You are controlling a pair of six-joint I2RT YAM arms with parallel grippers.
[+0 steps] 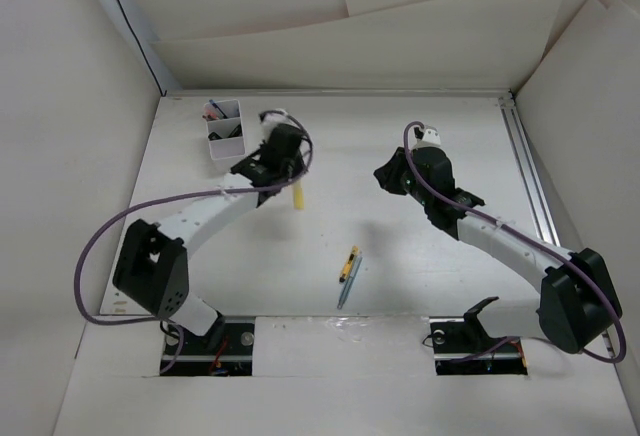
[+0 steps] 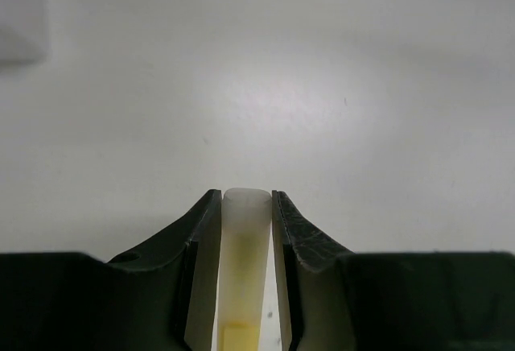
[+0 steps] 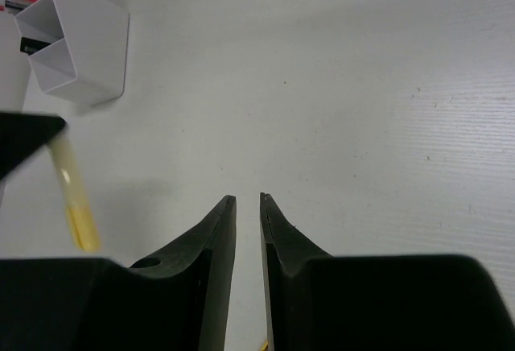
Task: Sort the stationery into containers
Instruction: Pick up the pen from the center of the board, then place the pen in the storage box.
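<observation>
My left gripper (image 1: 283, 178) is shut on a yellow-green highlighter (image 1: 296, 196) and holds it above the table, right of the container. In the left wrist view the highlighter's pale cap (image 2: 245, 238) sits clamped between the fingers of that gripper (image 2: 245, 200). The white divided container (image 1: 224, 128) stands at the back left with red and blue pens and a black item inside. It also shows in the right wrist view (image 3: 80, 41). A yellow-and-black highlighter (image 1: 349, 264) and a grey-teal pen (image 1: 351, 282) lie together at the table's middle front. My right gripper (image 1: 390, 172) hangs empty with its jaws nearly together (image 3: 247, 200).
The held highlighter (image 3: 75, 198) shows at the left of the right wrist view. White walls enclose the table on the left, back and right. A metal rail (image 1: 528, 171) runs along the right edge.
</observation>
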